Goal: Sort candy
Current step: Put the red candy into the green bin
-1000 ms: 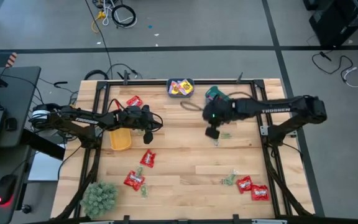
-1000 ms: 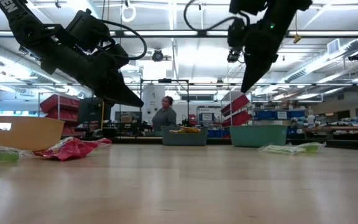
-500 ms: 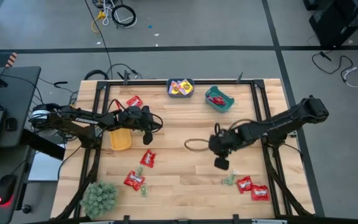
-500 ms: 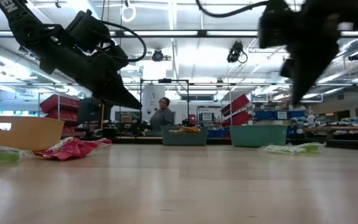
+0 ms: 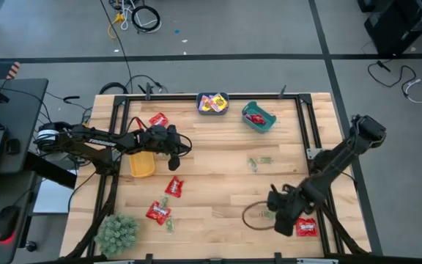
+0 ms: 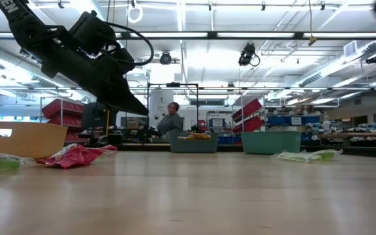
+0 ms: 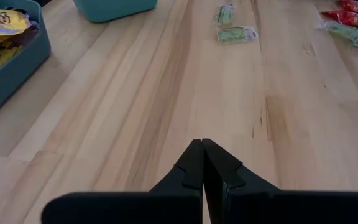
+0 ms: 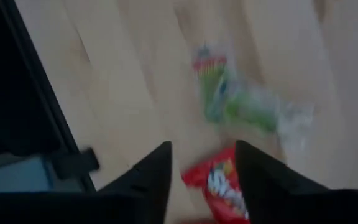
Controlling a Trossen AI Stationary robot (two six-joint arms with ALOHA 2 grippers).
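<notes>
At the table's near-left corner sits a green fuzzy plant ball (image 5: 116, 232). Just beyond it two red packets (image 5: 158, 213) lie on the wood, one behind the other, with a third (image 5: 157, 119) farther back by the rear rail. A yellow bin (image 5: 141, 163) stands left of centre, partly beneath the left arm. The left gripper (image 5: 175, 159) hangs just beside that bin, above bare wood — its fingers (image 7: 202, 163) are pressed together with nothing between them.

At the middle of the rear edge a blue-grey bin (image 5: 212, 103) holds yellow packets (image 5: 214, 104) with purple marks. To its right a teal bin (image 5: 258, 117) holds a red packet (image 5: 254, 116). In front of that bin, near the table's middle, a few pale green pieces (image 5: 260, 161) lie loose.

The right arm reaches down along the table's right side to the near-right corner. The right gripper (image 5: 283, 224) is there, low over the wood, its fingers (image 8: 155, 176) standing apart with nothing gripped. Its wrist view shows a red packet (image 8: 220, 185) lying in the gap between the fingers and a pale green wrapped piece (image 8: 238, 102) just past it. Another red packet (image 5: 307, 229) lies right beside the gripper.

In the low view a person (image 6: 172, 122) stands far off in the room behind the table.
</notes>
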